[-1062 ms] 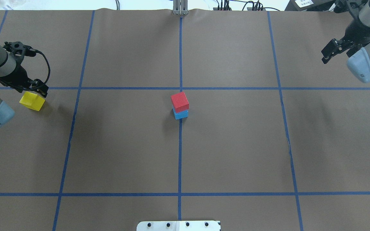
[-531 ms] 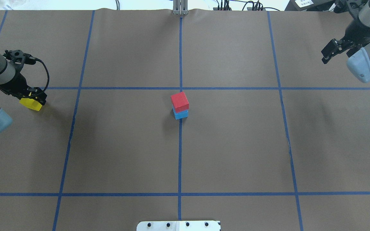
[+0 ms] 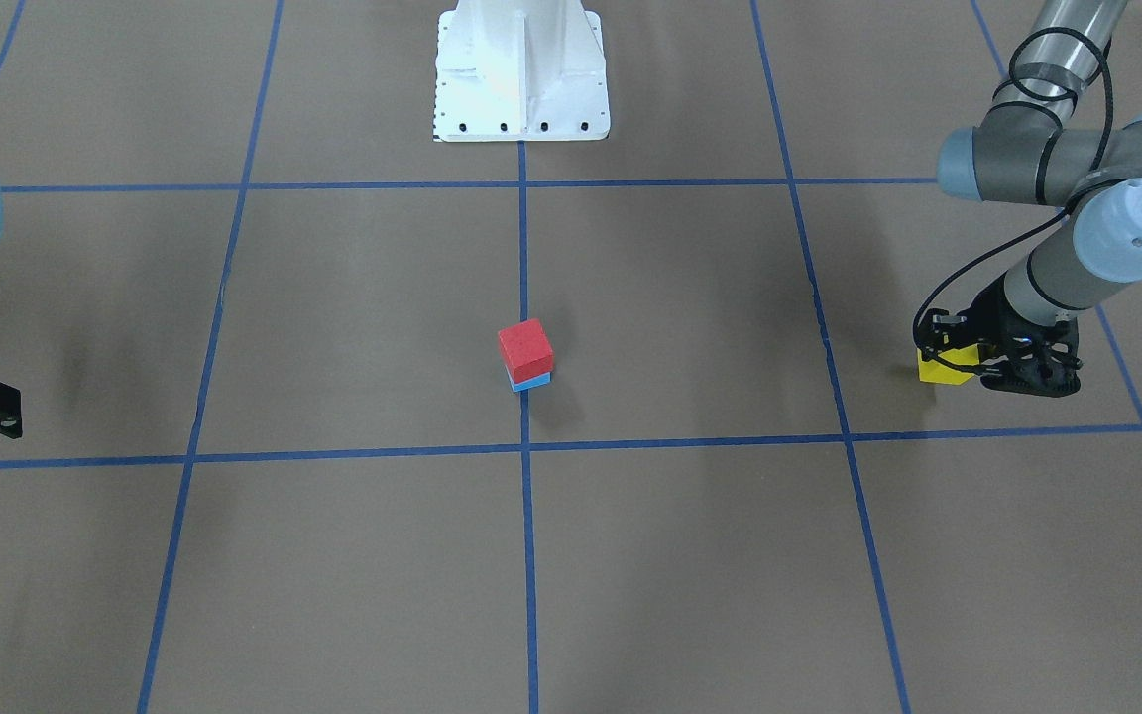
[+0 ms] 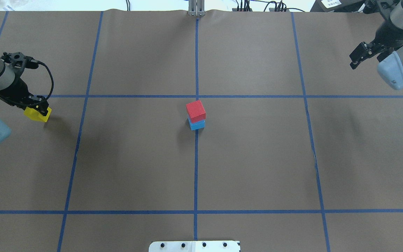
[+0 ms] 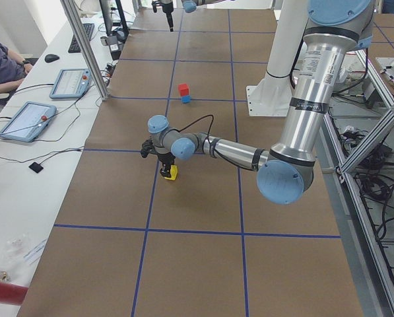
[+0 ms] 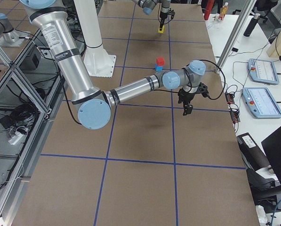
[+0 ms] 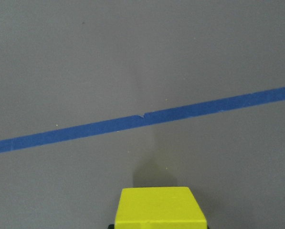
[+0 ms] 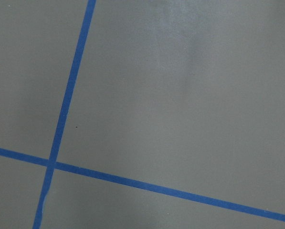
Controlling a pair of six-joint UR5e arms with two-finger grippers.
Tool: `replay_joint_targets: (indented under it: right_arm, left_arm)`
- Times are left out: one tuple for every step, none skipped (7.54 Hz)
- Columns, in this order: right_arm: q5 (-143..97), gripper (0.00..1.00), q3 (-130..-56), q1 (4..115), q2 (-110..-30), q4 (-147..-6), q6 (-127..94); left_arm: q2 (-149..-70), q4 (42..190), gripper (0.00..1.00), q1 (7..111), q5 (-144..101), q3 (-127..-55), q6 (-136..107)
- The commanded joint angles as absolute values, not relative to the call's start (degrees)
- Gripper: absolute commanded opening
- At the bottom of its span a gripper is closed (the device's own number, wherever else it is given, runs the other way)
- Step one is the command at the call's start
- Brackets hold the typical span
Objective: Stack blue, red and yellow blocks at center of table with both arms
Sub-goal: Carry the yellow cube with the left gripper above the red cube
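A smooth, matte yellow block (image 4: 37,114), cube-shaped with crisp edges, is seen near the tabletop's left edge, straddled by the black fingers of the left gripper (image 4: 36,105); the block is pinched between them. At the table's centre a red block (image 4: 196,110) is stacked on a blue block (image 4: 197,125), turned slightly askew. The right gripper (image 4: 358,56) is held empty toward the far right corner, its fingers wide open. The table (image 4: 257,164) is covered in dull brown paper gridded with blue tape (image 4: 196,175). Two tablets (image 5: 69,82) are laid on a white bench beyond.
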State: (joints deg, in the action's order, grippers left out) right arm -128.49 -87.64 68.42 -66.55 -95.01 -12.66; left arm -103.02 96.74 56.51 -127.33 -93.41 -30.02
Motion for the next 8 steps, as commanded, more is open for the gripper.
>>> replay_joint_targets:
  right_arm:
    - [-128.5, 1.0, -87.63, 68.47, -66.62, -95.01, -12.66]
    - [-128.41, 1.0, -87.54, 68.47, -66.8, -94.92, -12.57]
    - [-128.41, 1.0, -87.63, 68.47, -66.8, -95.01, -12.57]
    - [-128.32, 1.0, -88.06, 68.81, -66.88, -95.1, -12.57]
    - [-128.23, 1.0, -88.15, 69.25, -67.23, -95.1, -12.48]
    - [-128.23, 1.0, -88.07, 69.26, -67.24, -95.1, -12.48]
    - [-128.23, 1.0, -88.07, 69.34, -67.24, -95.1, -12.48]
    - [-128.23, 1.0, -88.07, 69.35, -67.24, -95.1, -12.48]
  left_arm:
    - [-111.29, 71.76, 0.0, 56.6, -127.62, -104.55, -30.06]
    - [-119.97, 62.32, 0.0, 56.08, -127.53, -104.5, -32.49]
    - [-125.97, 59.88, 0.0, 53.2, -127.7, -103.72, -38.61]
    - [-132.65, 59.85, 0.0, 50.13, -127.71, -98.93, -45.11]
    - [-142.46, 59.94, 0.0, 49.05, -127.88, -90.96, -50.4]
    - [-149.17, 60.9, 0.0, 45.91, -127.97, -84.61, -57.76]
    - [-152.37, 63.08, 0.0, 44.23, -127.97, -82.03, -63.66]
    - [-153.01, 64.93, 0.0, 42.21, -127.88, -81.57, -67.46]
